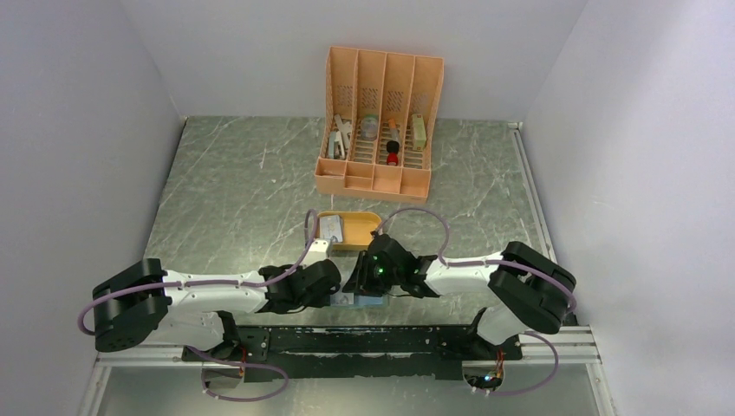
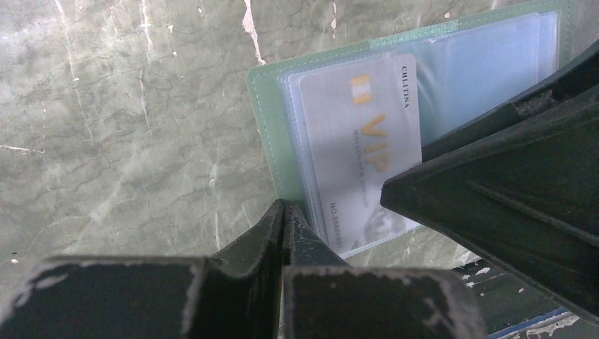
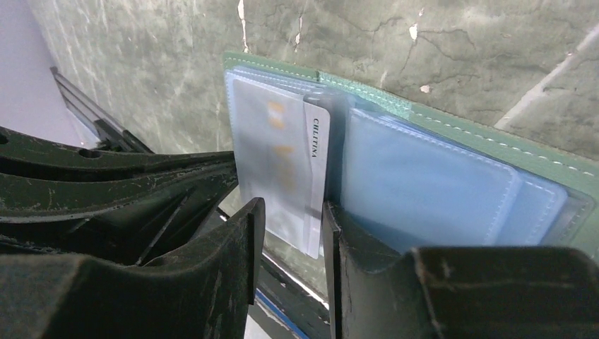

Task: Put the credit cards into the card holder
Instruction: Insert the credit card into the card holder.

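Observation:
The card holder point(image 2: 265, 120) lies open on the marble table at the near edge, a grey-green wallet with clear pockets point(image 3: 438, 176). A pale credit card point(image 2: 353, 148) marked VIP sits in its left pocket, one long edge sticking out point(image 3: 316, 176). My left gripper point(image 2: 284, 210) is shut, its tips pressed against the holder's edge beside the card. My right gripper point(image 3: 291, 215) is open, and the card's free edge lies in the gap between its jaws without being pinched. Another credit card point(image 1: 332, 227) lies in the orange oval tray point(image 1: 368, 217).
A tall orange slotted organizer point(image 1: 379, 121) with small items stands at the back centre. The two arms meet just in front of the black base rail point(image 1: 373, 338). White walls close in the table on the left, right and back.

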